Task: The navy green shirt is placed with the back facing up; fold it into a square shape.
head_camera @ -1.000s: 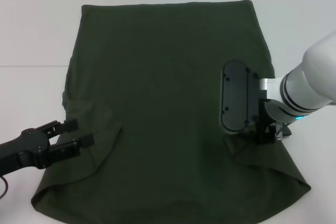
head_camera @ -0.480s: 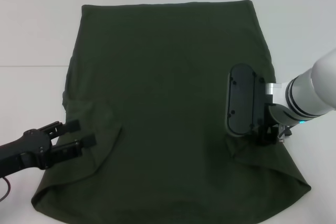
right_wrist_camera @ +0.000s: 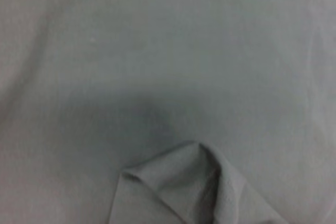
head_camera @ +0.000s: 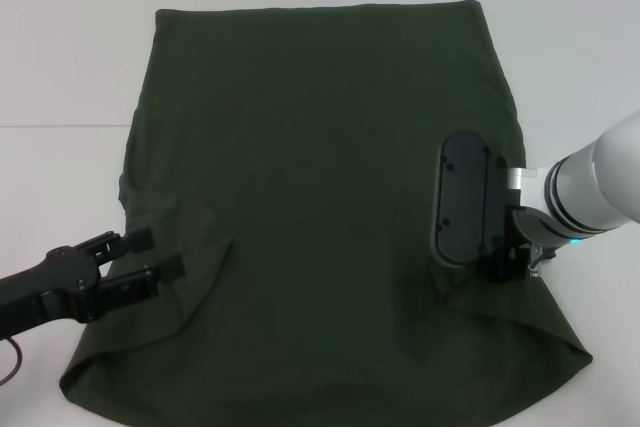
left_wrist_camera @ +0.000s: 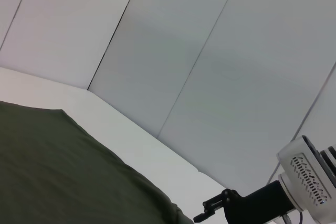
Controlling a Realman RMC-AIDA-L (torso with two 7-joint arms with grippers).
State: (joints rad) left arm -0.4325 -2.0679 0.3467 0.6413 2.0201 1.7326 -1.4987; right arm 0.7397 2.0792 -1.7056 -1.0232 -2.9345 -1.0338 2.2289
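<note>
Black left pincer [head_camera: 148,255], white right arm [head_camera: 595,190], black oval wrist housing [head_camera: 465,198]

My count: one shirt [head_camera: 320,197], dark green, spread on one white table [head_camera: 60,67]. Two grippers over it, I log the left gripper [head_camera: 150,255] at one sleeve and the right gripper [head_camera: 505,262] at the other. Two folded-in sleeves. Nothing else to tally.

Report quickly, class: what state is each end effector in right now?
Left end effector: open, over the navy green shirt, holding nothing.
Right end effector: on the shirt's sleeve.
</note>
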